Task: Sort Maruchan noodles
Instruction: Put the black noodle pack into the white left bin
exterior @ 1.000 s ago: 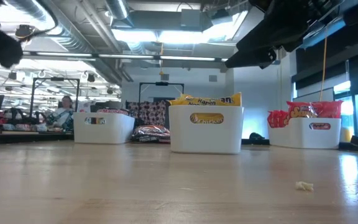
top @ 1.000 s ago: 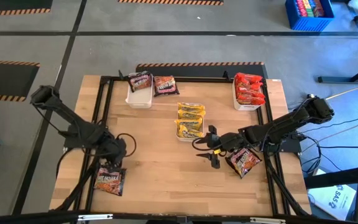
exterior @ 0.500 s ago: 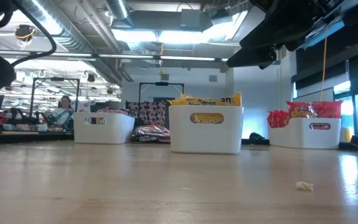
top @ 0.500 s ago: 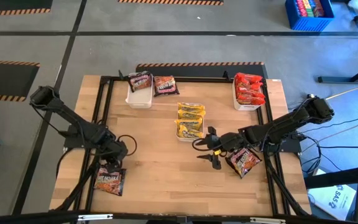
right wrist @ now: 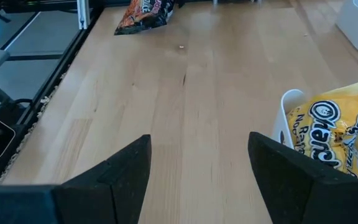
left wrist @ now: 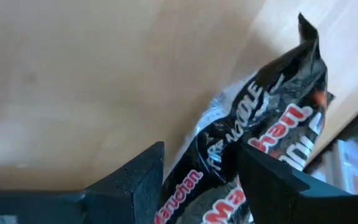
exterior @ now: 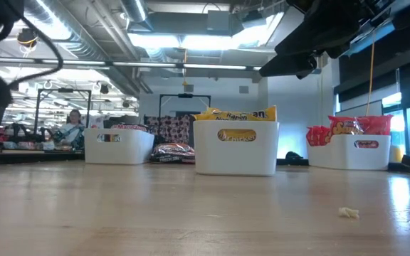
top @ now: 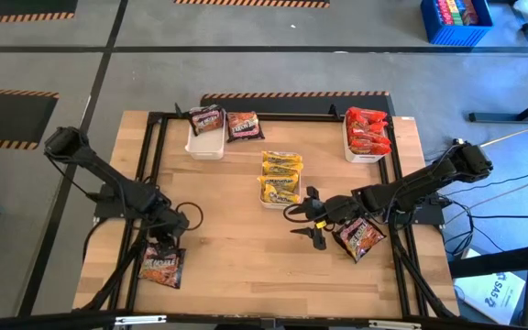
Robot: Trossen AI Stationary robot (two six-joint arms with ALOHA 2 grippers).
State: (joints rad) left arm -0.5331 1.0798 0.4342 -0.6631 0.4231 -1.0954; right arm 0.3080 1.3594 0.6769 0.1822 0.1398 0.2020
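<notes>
Glossy crinkly plastic packet point(left wrist: 253, 143), smooth wooden table point(top: 246, 257)

The dark packet point(left wrist: 253, 155) in the left wrist view reads "FIRE NOODLE" in white, with "Maruchan" in red partly legible (letters cut off at the edges). In the low view the yellow packets point(exterior: 235, 114) atop the middle white tray point(exterior: 235, 153) show "Ramen Noodle"; the rest is unreadable.

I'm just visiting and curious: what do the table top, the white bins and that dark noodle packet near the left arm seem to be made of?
Table top: pale wood, with a slight sheen, going by its grain and plank seams.
White bins: probably smooth moulded plastic, with rounded corners and a slight sheen.
Dark noodle packet: thin glossy plastic film, crinkled and catching highlights.
</notes>
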